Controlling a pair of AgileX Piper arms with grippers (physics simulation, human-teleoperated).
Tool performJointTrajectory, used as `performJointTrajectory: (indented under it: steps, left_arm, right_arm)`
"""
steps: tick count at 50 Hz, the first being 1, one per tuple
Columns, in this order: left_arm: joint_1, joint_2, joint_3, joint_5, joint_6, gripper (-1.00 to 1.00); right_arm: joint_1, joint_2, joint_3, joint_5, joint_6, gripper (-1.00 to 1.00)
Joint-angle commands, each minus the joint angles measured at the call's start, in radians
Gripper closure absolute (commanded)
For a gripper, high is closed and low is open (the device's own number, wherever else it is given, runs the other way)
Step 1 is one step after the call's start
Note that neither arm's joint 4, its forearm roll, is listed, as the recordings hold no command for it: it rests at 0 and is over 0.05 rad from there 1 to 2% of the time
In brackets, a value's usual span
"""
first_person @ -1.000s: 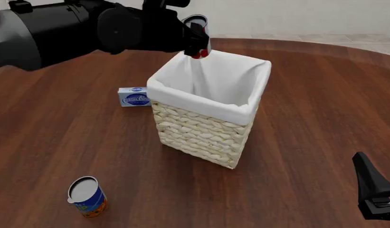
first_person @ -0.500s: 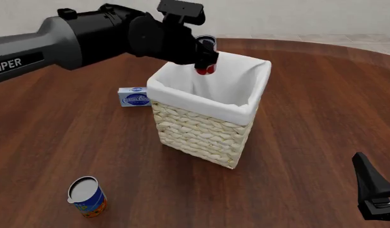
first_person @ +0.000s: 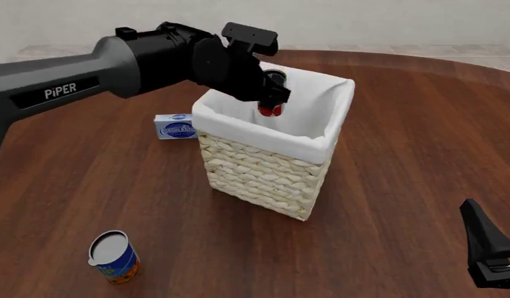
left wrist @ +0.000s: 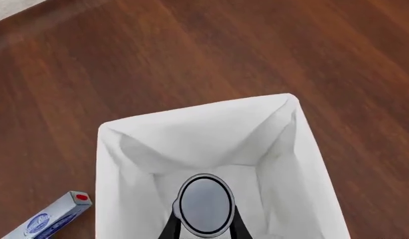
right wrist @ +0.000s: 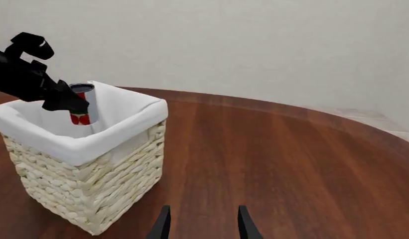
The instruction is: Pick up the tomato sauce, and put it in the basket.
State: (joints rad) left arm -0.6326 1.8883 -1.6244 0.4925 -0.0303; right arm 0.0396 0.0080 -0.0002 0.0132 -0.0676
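Placing step in hand. Left gripper [first_person: 271,93] clamped on the tomato sauce [first_person: 269,107], can upright, its silver-grey top [left wrist: 205,203] facing the wrist camera and the fingers [left wrist: 170,230] pressed to either side. Can held inside the mouth of the basket [first_person: 263,167], lower half below the white cloth rim [left wrist: 191,112], nearer the back-left wall than the middle; not touching the lining so far as visible, and well above the basket floor. Right gripper [right wrist: 203,224] parked low at the near right of the table [first_person: 404,143], fingers apart and holding nothing.

Next, probably: lower a little more or simply part the fingers, then lift straight up clear of the cloth rim. Main risk, by judgement: a finger snagging the lining.

Blue cream cheese box [first_person: 175,126] behind the basket's left side, and blue-and-orange can [first_person: 113,257] at the near left, both irrelevant.
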Motion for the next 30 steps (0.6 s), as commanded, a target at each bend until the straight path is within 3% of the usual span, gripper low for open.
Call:
performJointTrajectory:
  steps: [1, 15, 16, 30]
  left_arm:
    - [-0.007, 0.023, -0.012, 0.014, 0.020, 1.00]
    - [-0.016, 0.038, 0.001, 0.010, -0.008, 1.00]
    - [-0.018, 0.039, -0.002, 0.011, -0.018, -1.00]
    - [-0.020, 0.039, -0.009, 0.009, -0.021, -1.00]
  right_arm:
    - [0.001, -0.003, 0.000, 0.003, 0.003, -1.00]
    - [0.000, -0.003, 0.000, 0.001, 0.004, -1.00]
    - [0.000, -0.002, 0.000, 0.001, 0.004, -1.00]
    - [0.000, 0.004, 0.000, -0.007, 0.005, -1.00]
